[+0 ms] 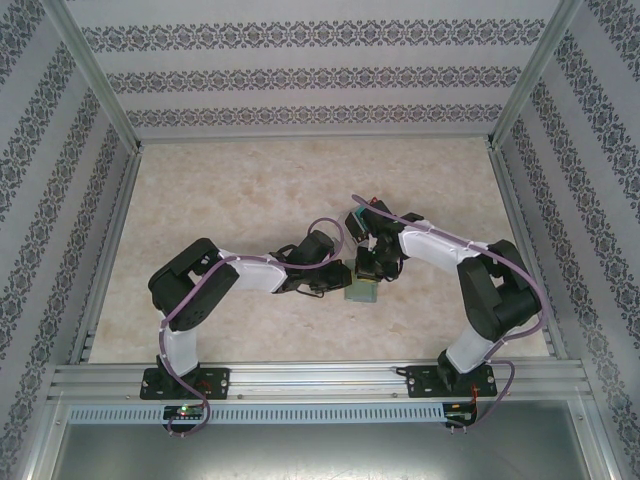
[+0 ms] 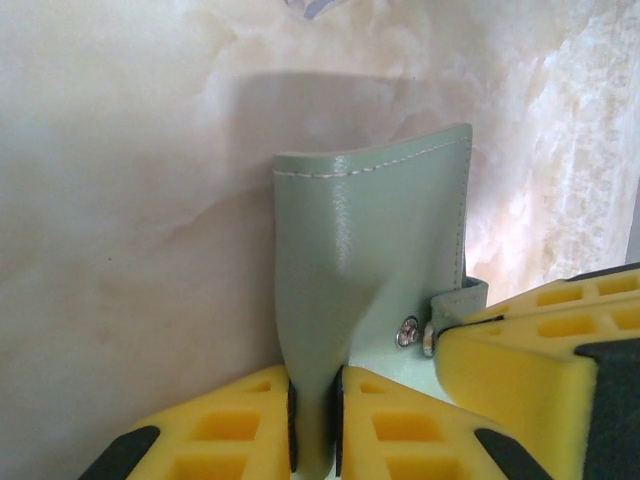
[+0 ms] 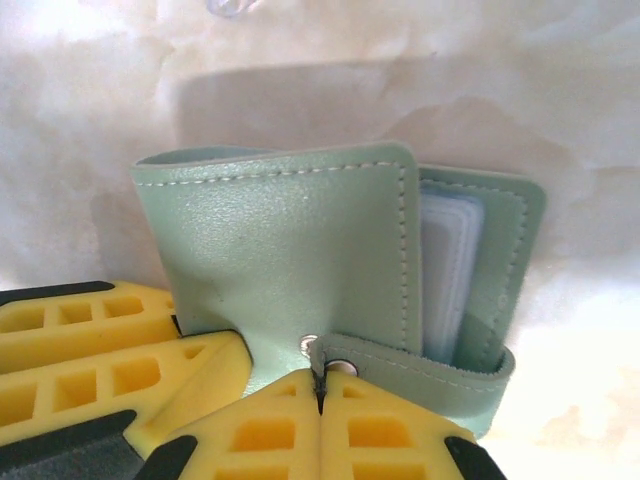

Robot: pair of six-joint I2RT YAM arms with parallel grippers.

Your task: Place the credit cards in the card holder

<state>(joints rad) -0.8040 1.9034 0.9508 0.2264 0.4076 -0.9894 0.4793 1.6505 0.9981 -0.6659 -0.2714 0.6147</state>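
Pinching the card holder (image 3: 290, 240) at the centre of the surface (image 1: 250, 190), the left hand (image 2: 315, 415) clamps its cover; the right hand (image 3: 320, 390) clamps the snap strap (image 3: 420, 360). Holder stands part-open; clear inner sleeves (image 3: 445, 270) appear empty; card insertion is outstanding.

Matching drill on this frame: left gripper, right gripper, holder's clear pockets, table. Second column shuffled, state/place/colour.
1 left gripper
2 right gripper
3 clear pockets
4 table

A inside the card holder
B beige marble
C shut on the snap strap
D shut on the holder's cover

Pairs: 1-D, 2-C, 3-A, 4-B
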